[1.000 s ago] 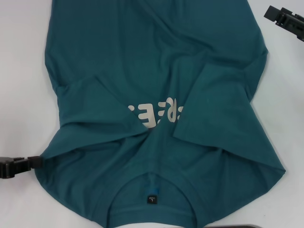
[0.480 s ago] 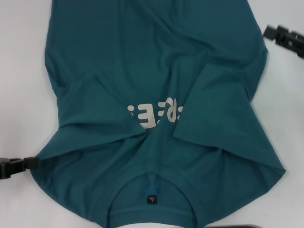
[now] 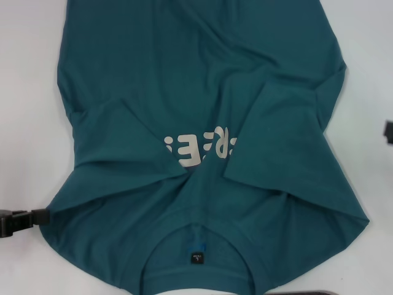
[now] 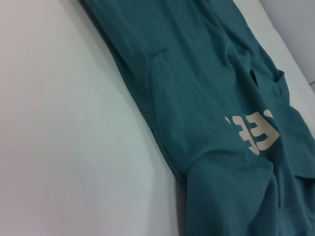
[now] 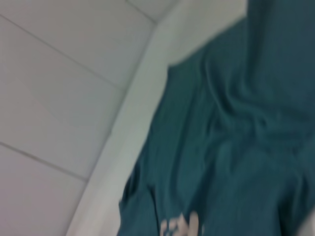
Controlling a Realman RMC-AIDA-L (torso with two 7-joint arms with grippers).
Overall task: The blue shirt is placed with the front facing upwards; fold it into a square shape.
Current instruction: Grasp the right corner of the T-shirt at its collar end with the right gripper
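Head view, item one: left gripper (image 3: pixel 40 216), black, low over the table (image 3: pixel 27 92) near its near-left part, tip touching or all but touching the shoulder edge of the blue shirt (image 3: pixel 202 80); whether its fingers are parted or closed cannot be told. Item two: right gripper (image 3: pixel 389 131), only a dark sliver at the table's right edge, apart from the cloth; finger state likewise cannot be told. Item three: the shirt, spread front-up across the middle of the table, long axis running from the near edge to the far edge, round collar and neck label (image 3: pixel 196 255) toward the near edge, hem beyond the far side of the view. Both short sleeves lie turned inward over the chest, partly covering the pale lettering (image 3: pixel 199 149). Relation governing the coming move: the cloth lies directly to the right of the left gripper, at its tip, so the left arm is judged much the nearer; the right must first cross bare table to reach the opposite side edge.
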